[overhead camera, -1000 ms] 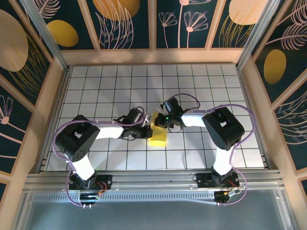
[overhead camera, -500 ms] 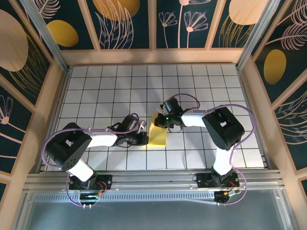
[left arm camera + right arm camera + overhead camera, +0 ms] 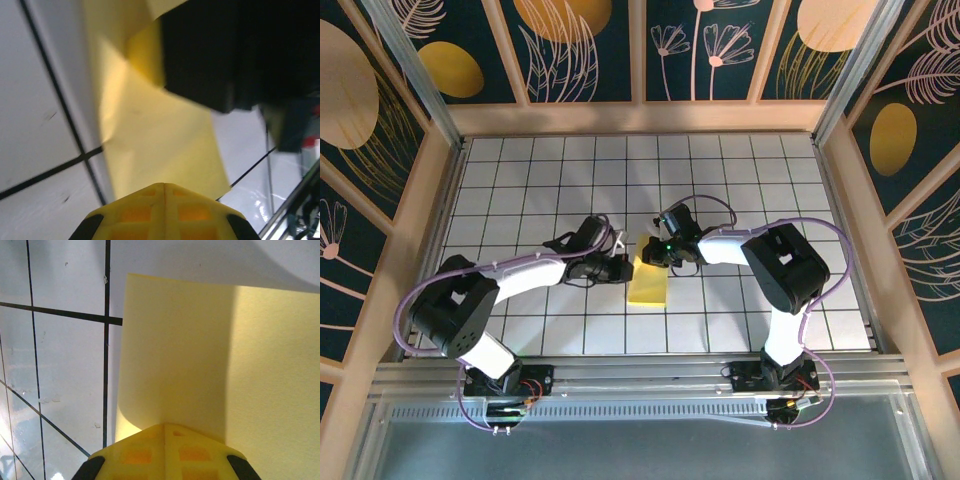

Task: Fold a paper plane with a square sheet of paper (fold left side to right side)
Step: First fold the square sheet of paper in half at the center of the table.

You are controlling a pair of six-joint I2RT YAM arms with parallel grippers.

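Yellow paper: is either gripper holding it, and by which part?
Cannot tell. Both shut: left gripper at the left edge of the paper, right gripper at its far end.

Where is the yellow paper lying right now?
In the top view, the yellow paper lies near the middle of the table, between the two arms. The left gripper is at its left edge and the right gripper at its far end.

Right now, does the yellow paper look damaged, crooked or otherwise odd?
Slightly. The square sheet of paper does not lie flat: in the left wrist view one edge bends with a soft wrinkle, and in the right wrist view its near part seems to curl up. No tear shows.
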